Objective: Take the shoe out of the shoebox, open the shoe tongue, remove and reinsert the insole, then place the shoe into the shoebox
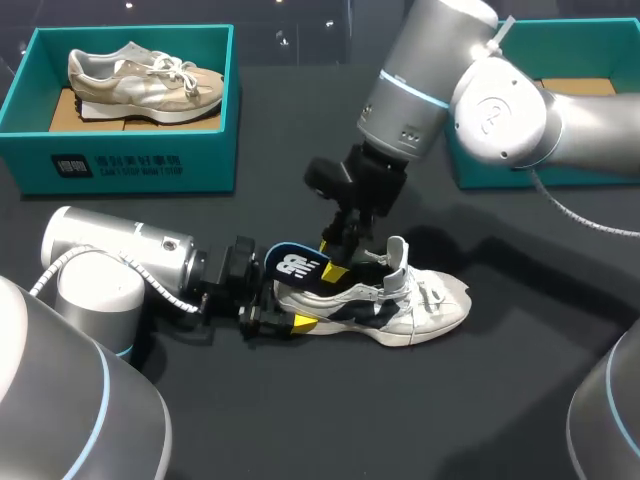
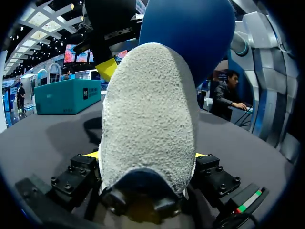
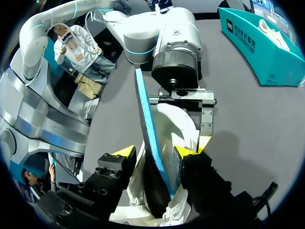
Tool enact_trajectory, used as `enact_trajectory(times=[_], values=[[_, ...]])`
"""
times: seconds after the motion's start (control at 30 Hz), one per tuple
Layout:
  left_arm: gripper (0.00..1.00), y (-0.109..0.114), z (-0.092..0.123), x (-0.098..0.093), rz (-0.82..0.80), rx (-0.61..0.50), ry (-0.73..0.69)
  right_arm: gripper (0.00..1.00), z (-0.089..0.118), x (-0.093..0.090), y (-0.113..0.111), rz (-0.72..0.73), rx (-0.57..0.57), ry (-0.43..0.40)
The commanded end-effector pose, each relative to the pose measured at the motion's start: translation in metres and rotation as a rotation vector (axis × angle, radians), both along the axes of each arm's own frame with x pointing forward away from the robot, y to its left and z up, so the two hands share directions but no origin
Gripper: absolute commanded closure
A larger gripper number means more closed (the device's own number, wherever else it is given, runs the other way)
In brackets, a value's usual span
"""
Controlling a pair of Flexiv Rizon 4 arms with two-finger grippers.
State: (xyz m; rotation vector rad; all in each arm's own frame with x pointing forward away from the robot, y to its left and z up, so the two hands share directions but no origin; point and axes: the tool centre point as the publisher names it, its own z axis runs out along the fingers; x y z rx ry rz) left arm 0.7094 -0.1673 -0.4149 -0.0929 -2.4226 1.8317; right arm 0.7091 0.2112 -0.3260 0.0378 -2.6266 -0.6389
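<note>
Left tool clamps shoe heel; right tool astride insole, grip unclear, insole's lower end hidden

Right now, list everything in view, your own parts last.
left shoebox: 1, teal, far left.
beige shoe: 1, beige, inside left shoebox.
right shoebox: 1, teal, far right.
white shoe: 1, white and navy, table's middle.
insole: 1, blue, sticking from white shoe's heel.
table: 1, black, under everything.
left gripper: 1, yellow-tipped, shut on white shoe's heel.
right gripper: 1, yellow-tipped, at the insole.
</note>
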Motion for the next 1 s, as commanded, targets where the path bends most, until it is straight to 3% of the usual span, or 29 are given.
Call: enact_trajectory(times=[0.03,0.7,0.77,0.83,0.87,1.0], values=[[1.00,-0.002,-0.001,0.000,0.000,0.002,0.000,0.53,-0.002,-0.003,0.003,-0.020,-0.001,0.000],[1.00,-0.002,-0.001,0.000,0.000,0.002,0.000,0.67,-0.003,-0.012,0.019,-0.079,0.037,-0.004],[1.00,-0.002,-0.001,0.000,0.000,0.002,0.000,0.74,-0.003,-0.012,0.021,-0.082,0.041,-0.004],[1.00,-0.002,-0.001,0.000,0.000,0.002,0.000,0.95,-0.003,-0.012,0.022,-0.084,0.042,-0.004],[1.00,-0.002,-0.001,0.000,0.000,0.002,0.000,1.00,-0.003,-0.012,0.023,-0.085,0.043,-0.005],[1.00,-0.002,-0.001,0.000,0.000,0.002,0.000,1.00,-0.005,-0.013,0.024,-0.097,0.057,-0.014]])
